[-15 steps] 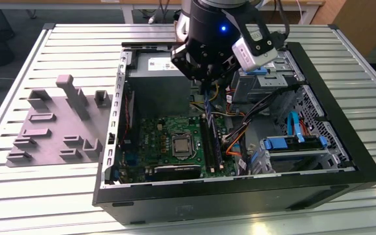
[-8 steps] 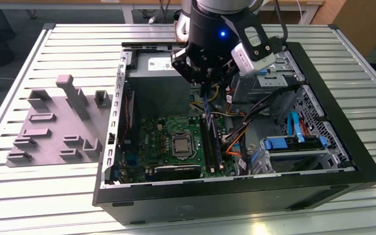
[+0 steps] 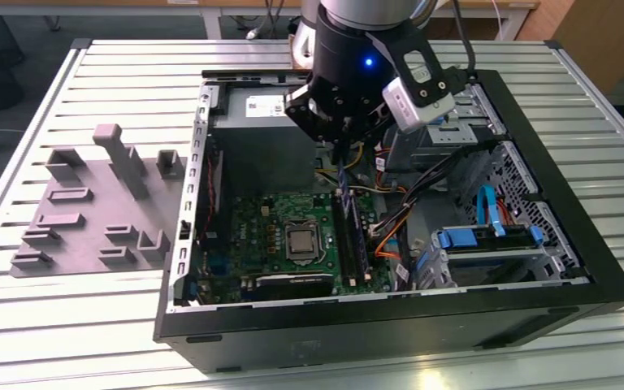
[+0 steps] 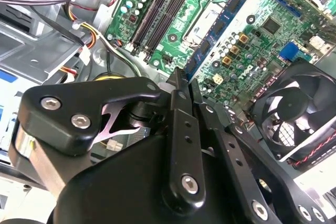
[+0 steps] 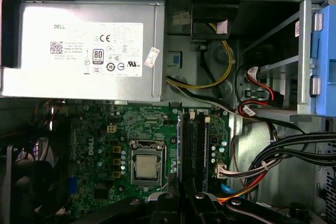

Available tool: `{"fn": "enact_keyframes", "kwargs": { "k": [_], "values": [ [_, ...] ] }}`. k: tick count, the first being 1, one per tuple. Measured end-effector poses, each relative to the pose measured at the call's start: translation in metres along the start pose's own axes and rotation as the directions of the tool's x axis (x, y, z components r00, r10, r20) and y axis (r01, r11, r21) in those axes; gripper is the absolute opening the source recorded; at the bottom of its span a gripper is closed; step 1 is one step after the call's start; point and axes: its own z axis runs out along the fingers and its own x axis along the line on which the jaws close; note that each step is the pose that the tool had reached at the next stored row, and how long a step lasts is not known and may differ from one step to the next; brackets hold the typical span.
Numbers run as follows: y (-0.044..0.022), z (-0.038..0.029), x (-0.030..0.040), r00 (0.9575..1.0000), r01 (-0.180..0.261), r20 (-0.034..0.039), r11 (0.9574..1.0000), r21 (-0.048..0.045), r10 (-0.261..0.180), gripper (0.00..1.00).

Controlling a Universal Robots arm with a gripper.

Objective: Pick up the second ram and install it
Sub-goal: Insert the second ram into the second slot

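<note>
Second ram [image 3: 360,244]: in the exterior view a blue-green stick hangs from the claw over the black slot rails [image 3: 347,240] on the motherboard [image 3: 279,244], inside the open computer case [image 3: 399,321]. Not certain this one is the second stick. The case lies on its side on the slatted counter [image 3: 127,61], with plenty of bare counter around it. The grey holder tray [image 3: 90,207] sits just outside the case wall, on the exterior view's left. The claw [image 3: 340,145] hangs above the case interior, over the far end of the rails and holding the stick by its end, beside the power supply [image 3: 263,110]. Room is tight there: a cable bundle [image 3: 399,211] and the drive cage [image 3: 486,244] crowd the rails' other side.

In the second wrist view the claw [image 4: 185,77] has its fingers [image 4: 179,108] drawn narrow, almost together, with the stick gripped between them. Motherboard [image 4: 231,30], slot rails [image 4: 157,9] and a case fan [image 4: 296,111] lie below. The stick shows plainly here, reaching out over the motherboard.

In the first wrist view the claw [image 5: 181,205] sits over the near end of the slot rails [image 5: 194,148]. The CPU socket [image 5: 147,166] lies beside the rails and the power supply [image 5: 84,51] sits against the case's back wall.
</note>
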Motion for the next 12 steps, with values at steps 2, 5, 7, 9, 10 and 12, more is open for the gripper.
{"fn": "enact_keyframes", "kwargs": {
  "k": [2,5,7,9,10,12],
  "values": [
    [0.0,0.0005,0.0004,1.0,0.0,0.0001,1.0,0.0003,0.0,0.14],
    [0.0,0.0005,0.0005,1.0,0.0,0.0001,1.0,0.0003,0.0,0.14],
    [0.0,0.0006,0.0009,1.0,0.0,0.0001,1.0,0.0005,0.0,0.14],
    [0.0,0.0007,0.0009,1.0,0.0,0.0,1.0,0.0005,0.0,0.14],
    [0.0,0.0009,0.0009,1.0,0.0,0.0001,1.0,0.0003,0.0,0.14],
    [0.0,0.0009,0.001,1.0,0.0,0.0,1.0,0.0006,0.0,0.14]
  ]
}}
